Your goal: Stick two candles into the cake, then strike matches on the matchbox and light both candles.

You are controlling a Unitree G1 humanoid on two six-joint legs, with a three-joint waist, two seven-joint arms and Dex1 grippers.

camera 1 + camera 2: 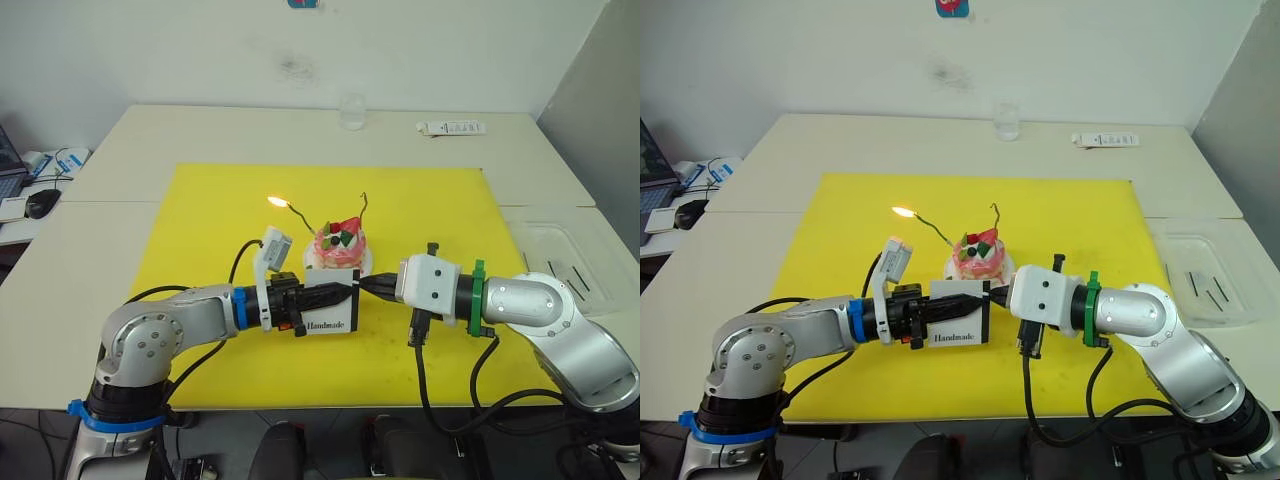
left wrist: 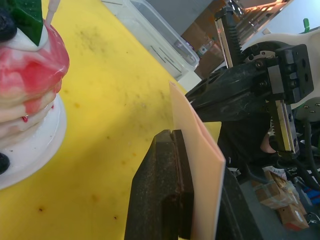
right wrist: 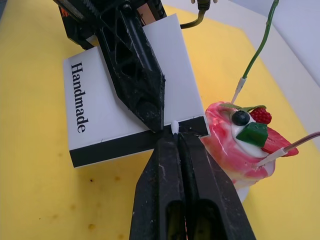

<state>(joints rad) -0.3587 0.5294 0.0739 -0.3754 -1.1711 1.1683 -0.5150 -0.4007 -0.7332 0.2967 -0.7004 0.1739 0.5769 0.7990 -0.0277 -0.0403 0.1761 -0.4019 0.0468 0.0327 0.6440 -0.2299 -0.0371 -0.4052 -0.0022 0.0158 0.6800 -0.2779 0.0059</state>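
Right wrist view: right gripper (image 3: 175, 136), fingers pressed together on a match (image 3: 174, 125), meets the matchbox (image 3: 100, 107) clamped in the left gripper (image 1: 335, 296) (one candle (image 1: 296, 214) burns).

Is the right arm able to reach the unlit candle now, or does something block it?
Probably yes: the unlit candle stands free above the cake, just beyond the right gripper. But that gripper is shut at the matchbox.
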